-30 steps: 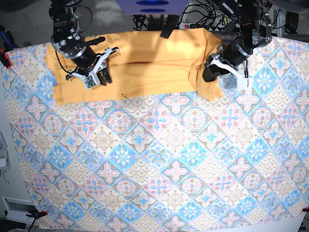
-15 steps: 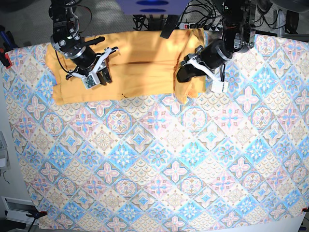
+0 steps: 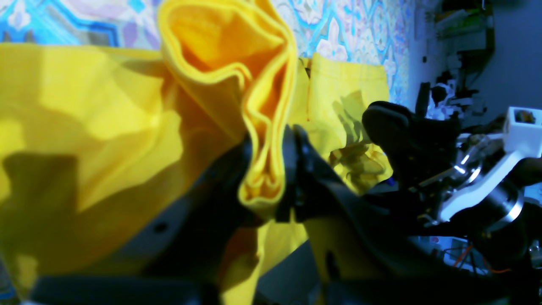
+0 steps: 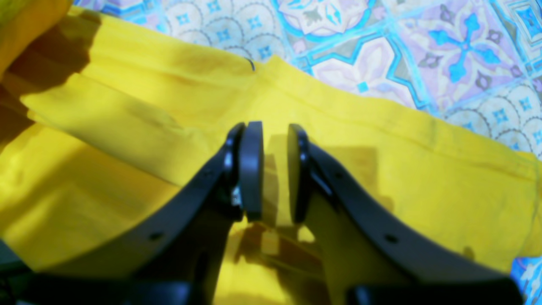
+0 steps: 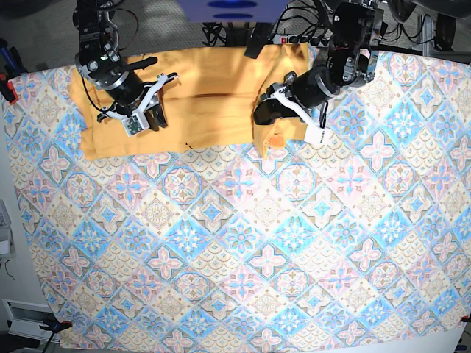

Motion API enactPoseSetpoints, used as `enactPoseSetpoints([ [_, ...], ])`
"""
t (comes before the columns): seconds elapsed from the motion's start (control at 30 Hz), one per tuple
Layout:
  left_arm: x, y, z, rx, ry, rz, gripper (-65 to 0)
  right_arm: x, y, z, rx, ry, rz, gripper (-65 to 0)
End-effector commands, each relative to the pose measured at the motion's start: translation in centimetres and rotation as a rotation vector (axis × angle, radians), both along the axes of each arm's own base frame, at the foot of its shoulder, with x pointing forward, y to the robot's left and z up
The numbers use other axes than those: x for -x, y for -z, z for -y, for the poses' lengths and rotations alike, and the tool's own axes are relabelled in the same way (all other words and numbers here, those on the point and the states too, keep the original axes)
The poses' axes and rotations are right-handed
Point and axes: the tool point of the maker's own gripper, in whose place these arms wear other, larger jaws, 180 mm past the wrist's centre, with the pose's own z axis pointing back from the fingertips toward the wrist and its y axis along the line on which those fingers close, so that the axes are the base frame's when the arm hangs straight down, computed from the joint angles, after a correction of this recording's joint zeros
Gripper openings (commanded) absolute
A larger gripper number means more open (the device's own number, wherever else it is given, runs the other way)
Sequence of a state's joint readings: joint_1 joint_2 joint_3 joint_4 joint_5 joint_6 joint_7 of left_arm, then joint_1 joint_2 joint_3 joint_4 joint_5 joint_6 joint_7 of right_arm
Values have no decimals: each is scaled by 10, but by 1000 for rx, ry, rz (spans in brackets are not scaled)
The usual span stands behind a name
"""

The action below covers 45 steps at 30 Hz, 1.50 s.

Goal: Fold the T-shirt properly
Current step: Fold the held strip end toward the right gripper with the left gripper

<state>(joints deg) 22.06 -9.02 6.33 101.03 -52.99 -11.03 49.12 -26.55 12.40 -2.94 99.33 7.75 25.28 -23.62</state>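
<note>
We see the large yellow-orange cotton T-shirt (image 5: 213, 95) lying across the far edge of the blue-and-pink diamond-patterned tablecloth (image 5: 243, 243), partly folded, with one end raised off the cloth.

Left gripper (image 3: 271, 178): its black jaws are clamped on a bunched, layered fold of the shirt's edge, the fabric standing up between them in the left wrist view. In the base view this gripper (image 5: 266, 116) sits over the shirt's end on that view's right, holding the doubled-over cloth above the flat part.

Right gripper (image 4: 271, 169): jaws slightly apart, a narrow gap between the pads, nothing pinched between them. It hovers well above the flat yellow fabric, its shadow falling on the shirt. In the base view it (image 5: 143, 121) is over the shirt's other end, on that view's left.

A short dark thread or mark (image 4: 251, 63) shows near the shirt's hem.
</note>
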Motion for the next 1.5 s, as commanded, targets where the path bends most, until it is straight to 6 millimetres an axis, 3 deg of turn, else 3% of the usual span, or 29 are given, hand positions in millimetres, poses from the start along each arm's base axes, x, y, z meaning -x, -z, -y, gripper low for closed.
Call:
enactPoseSetpoints([
  [0.0, -7, -12, 3, 25, 6, 42, -553, -7, -11, 0, -15, -1, 43, -556],
  [0.23, -5, -14, 8, 30, 29, 52, -487, -7, -11, 0, -15, 1, 43, -556],
  [0.6, -7, -23, 6, 27, 65, 106, -492, -8, -12, 0, -15, 1, 46, -556],
  [0.73, -6, -27, -7, -23, 98, 128, -495, -8, -12, 0, -15, 1, 46, -556],
  [0.9, -3, -19, -38, -114, 123, 117, -496, -8, -12, 0, -15, 1, 46, -556],
  [1.1, 17, -5, -67, -152, 59, 45, -480, -8, -12, -2, -17, -3, 45, -555],
  [1.3, 33, 3, -96, -193, -10, -3, -297, -8, -12, -1, -17, -2, 46, -555],
  [1.47, 39, 13, -102, -200, -17, -37, -175, -7, -12, -2, -18, -4, 45, -555],
])
